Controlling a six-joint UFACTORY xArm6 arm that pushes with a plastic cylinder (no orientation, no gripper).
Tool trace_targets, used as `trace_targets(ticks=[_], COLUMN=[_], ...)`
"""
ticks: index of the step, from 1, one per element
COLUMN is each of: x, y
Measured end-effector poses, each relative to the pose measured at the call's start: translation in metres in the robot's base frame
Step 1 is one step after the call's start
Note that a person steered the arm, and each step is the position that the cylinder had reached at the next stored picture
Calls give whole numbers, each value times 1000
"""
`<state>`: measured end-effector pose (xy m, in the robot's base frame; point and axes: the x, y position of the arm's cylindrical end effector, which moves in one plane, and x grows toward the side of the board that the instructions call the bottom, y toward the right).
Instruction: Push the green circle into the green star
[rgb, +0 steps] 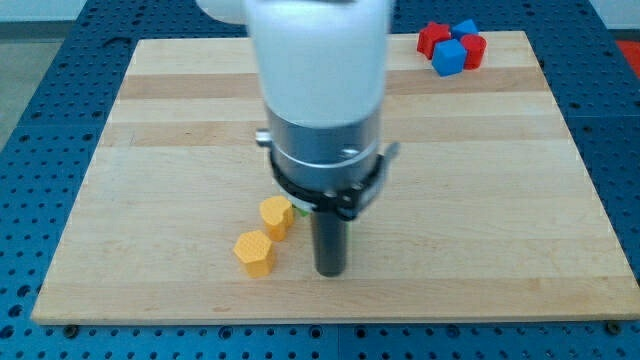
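1. The green circle and green star cannot be made out as shapes; only a thin green sliver (297, 212) shows just behind my rod, beside the arm's ring, so their exact place cannot be told.
2. My tip (330, 272) rests on the wooden board (480, 200) near the view's bottom, holding nothing, just right of a yellow hexagon block (277, 215) and (254, 253) a yellow heart block.
3. The arm's white and grey body hangs straight down over the board's middle.
4. Red and blue blocks (452, 45) cluster at the view's top right, close together.
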<state>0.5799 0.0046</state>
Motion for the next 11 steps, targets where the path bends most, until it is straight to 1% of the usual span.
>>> trace_targets(ticks=[1, 2, 5, 6, 8, 10, 11], x=[3, -15, -33, -35, -70, -85, -99], y=[39, 68, -9, 1, -3, -25, -32])
